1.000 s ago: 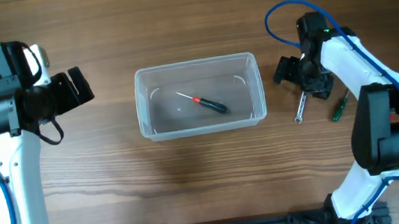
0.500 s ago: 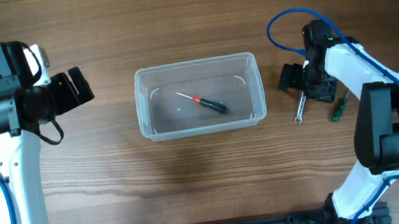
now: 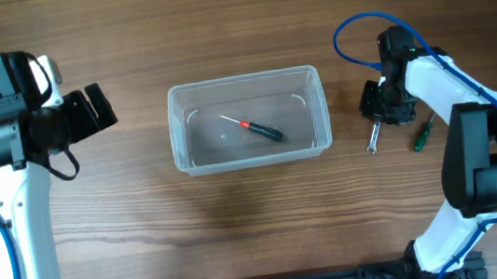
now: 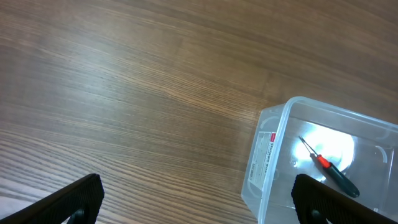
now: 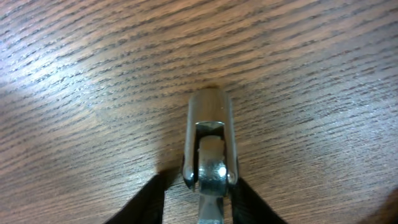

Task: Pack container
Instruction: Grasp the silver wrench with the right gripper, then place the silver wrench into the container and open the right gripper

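Observation:
The clear plastic container (image 3: pixel 242 78) stands at mid-table with a red-and-black screwdriver (image 3: pixel 257 127) lying inside; both also show in the left wrist view, the container (image 4: pixel 267 155) and the screwdriver (image 4: pixel 329 171). My right gripper (image 3: pixel 384 105) is down on the table to the container's right, at the top end of a metal wrench (image 3: pixel 373 136). In the right wrist view its gripper (image 5: pixel 201 180) has its fingers close on both sides of the wrench's swivel head (image 5: pixel 210 143). My left gripper (image 3: pixel 95 108) is open and empty, held left of the container (image 4: pixel 199 205).
A green-handled screwdriver (image 3: pixel 422 132) lies on the wood just right of the wrench, close to my right arm. A blue cable loops above the right arm. The table's dark front rail runs along the bottom edge.
My right gripper has moved slightly right and down onto the wrench's top end, and its jaws have narrowed around it. The left arm and container have not moved.

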